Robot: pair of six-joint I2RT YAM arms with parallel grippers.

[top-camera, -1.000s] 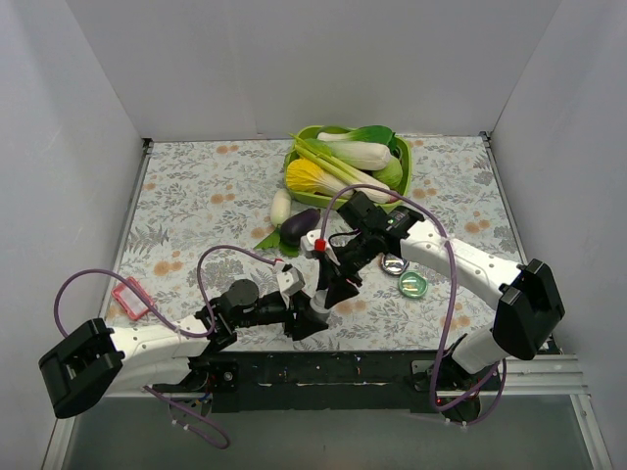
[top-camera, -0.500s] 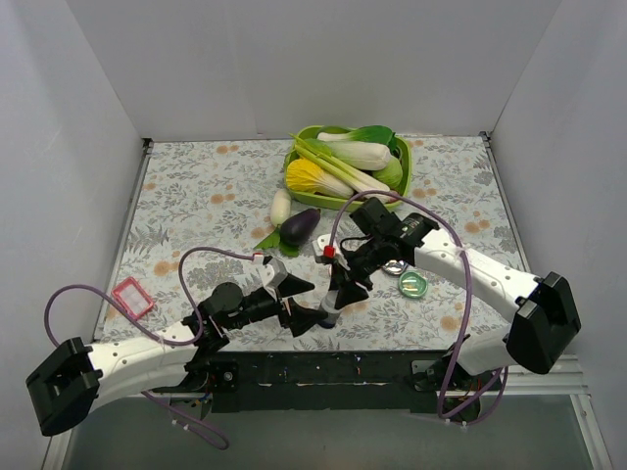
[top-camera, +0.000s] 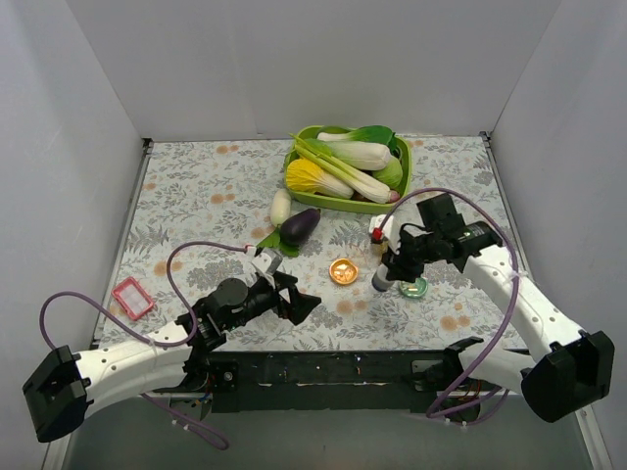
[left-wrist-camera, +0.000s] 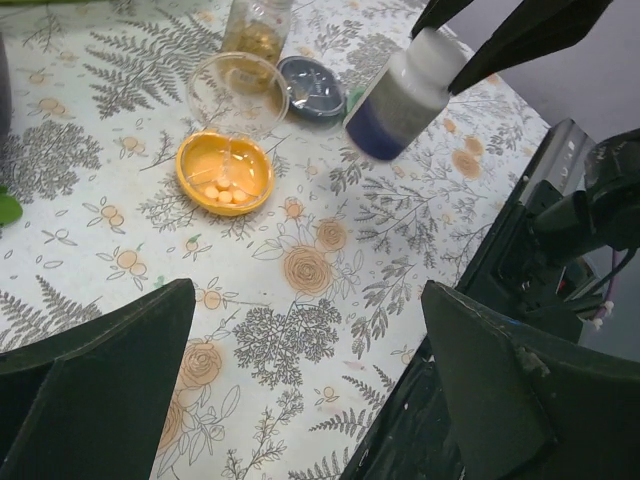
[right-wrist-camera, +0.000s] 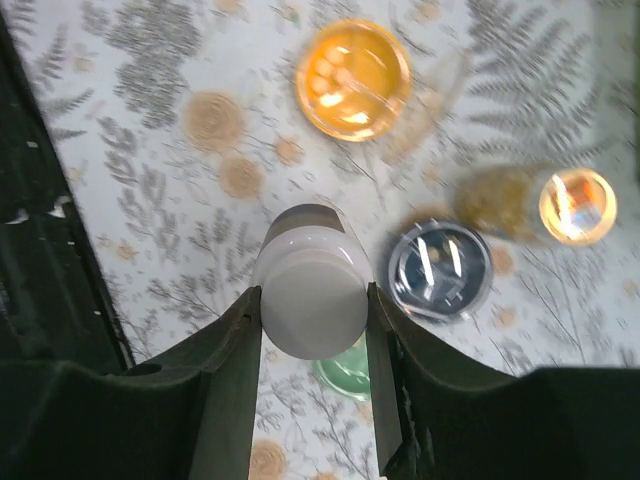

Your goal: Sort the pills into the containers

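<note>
The orange container (top-camera: 343, 271) (left-wrist-camera: 224, 172) (right-wrist-camera: 352, 78) holds a few pale pills (left-wrist-camera: 222, 190). The dark blue container (left-wrist-camera: 310, 88) (right-wrist-camera: 440, 270) lies right of it. The green container (top-camera: 413, 287) (right-wrist-camera: 350, 378) shows partly under the bottle. My right gripper (top-camera: 384, 270) (right-wrist-camera: 312, 300) is shut on a white bottle (left-wrist-camera: 400, 100) (right-wrist-camera: 312, 285), held tilted above the table between the orange and green dishes. My left gripper (top-camera: 294, 299) (left-wrist-camera: 310, 400) is open and empty, low over the table near its front edge, left of the dishes.
An amber bottle (left-wrist-camera: 255, 30) (right-wrist-camera: 500, 200) stands behind the dishes, with a clear round lid (left-wrist-camera: 238, 85) leaning by the orange one. A lime-green tray (top-camera: 404, 157) of vegetables, an eggplant (top-camera: 300, 225) and a white radish (top-camera: 280, 206) lie farther back. A pink frame (top-camera: 129, 299) lies at the left.
My left gripper has opened wide and drawn back to the left. The right arm has carried the white bottle to the right, uncovering the orange dish.
</note>
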